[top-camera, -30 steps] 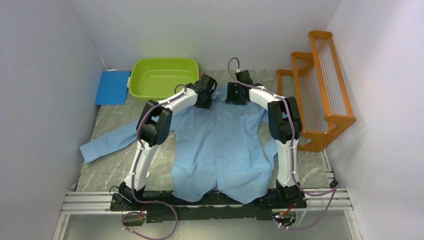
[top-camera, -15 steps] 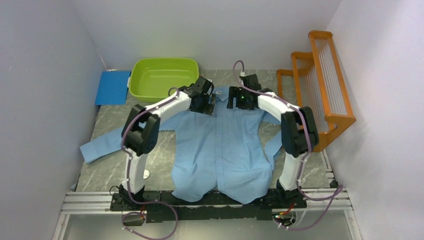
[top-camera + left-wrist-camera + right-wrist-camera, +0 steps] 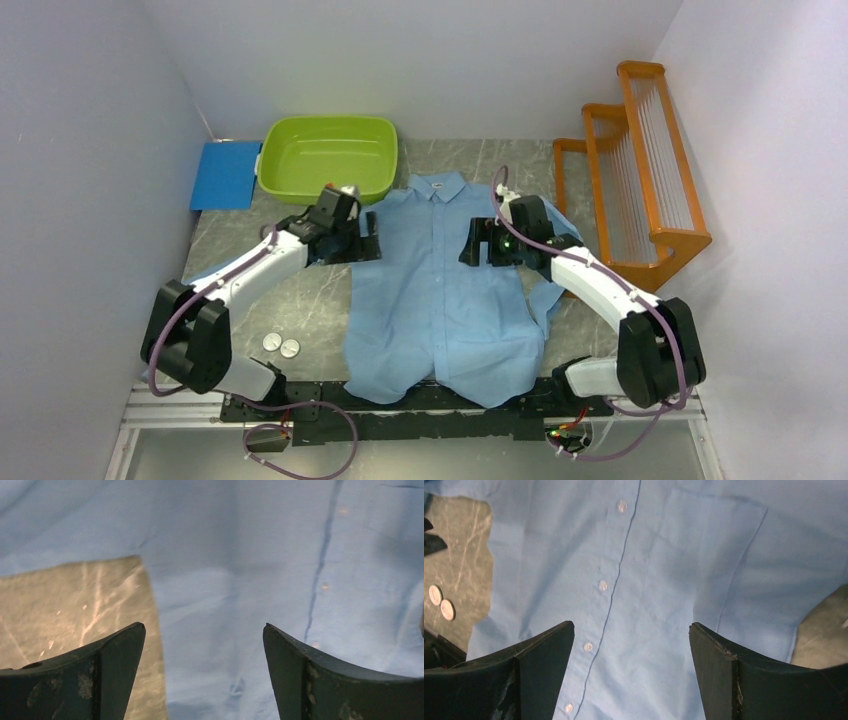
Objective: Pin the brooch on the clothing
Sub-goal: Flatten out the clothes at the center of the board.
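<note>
The green tub (image 3: 268, 160) stands at the far left of the worktop (image 3: 310, 300), and its inside shows only its own green floor. The shirt (image 3: 440, 290) lies flat in the middle with the front up. Its long axis runs from near to far: collar (image 3: 437, 187) at the far side, hem at the arm bases. The left tool (image 3: 204, 630) hangs released over the shirt's edge. The right tool (image 3: 631, 627), also released, hangs over the button line and pocket (image 3: 704, 555). Two small round discs (image 3: 280, 346) lie left of the hem.

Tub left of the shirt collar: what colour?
The tub is plain lime green, no pattern. It shows best in the top external view.
</note>
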Robot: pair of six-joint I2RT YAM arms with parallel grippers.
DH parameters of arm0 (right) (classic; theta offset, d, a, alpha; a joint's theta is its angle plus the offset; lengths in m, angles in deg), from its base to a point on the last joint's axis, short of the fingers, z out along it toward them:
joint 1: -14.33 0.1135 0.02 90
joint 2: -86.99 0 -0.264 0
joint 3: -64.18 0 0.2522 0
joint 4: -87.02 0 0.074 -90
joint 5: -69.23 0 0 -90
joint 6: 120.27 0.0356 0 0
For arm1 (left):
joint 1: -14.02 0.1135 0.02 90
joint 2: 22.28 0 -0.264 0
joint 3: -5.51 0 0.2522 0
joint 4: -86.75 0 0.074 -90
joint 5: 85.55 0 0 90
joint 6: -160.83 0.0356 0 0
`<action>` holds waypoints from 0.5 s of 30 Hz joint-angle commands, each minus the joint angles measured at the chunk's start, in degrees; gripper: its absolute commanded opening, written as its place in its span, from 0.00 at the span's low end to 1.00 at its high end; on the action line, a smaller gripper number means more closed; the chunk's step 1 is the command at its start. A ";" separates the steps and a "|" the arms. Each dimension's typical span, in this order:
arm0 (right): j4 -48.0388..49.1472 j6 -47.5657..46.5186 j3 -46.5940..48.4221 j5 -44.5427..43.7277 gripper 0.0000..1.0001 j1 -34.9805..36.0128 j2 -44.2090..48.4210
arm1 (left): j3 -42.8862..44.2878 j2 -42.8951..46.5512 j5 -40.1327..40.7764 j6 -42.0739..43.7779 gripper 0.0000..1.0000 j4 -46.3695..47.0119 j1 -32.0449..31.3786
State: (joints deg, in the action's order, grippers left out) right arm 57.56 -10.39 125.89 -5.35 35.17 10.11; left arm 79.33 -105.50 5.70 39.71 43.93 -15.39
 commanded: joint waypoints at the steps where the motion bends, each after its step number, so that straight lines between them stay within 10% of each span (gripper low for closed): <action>1: 3.10 1.48 -3.93 2.07 0.89 1.04 3.78 | -6.85 3.75 -7.86 -4.60 0.93 4.60 6.34; 15: 3.53 4.48 -13.91 2.57 0.89 3.83 7.63 | -20.47 4.04 -20.05 -9.98 0.84 15.63 19.10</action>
State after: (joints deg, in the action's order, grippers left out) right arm 58.37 -8.05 113.34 -3.90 38.62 15.53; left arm 60.31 -101.70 -7.26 31.54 52.58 2.23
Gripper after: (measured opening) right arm 0.893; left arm 0.863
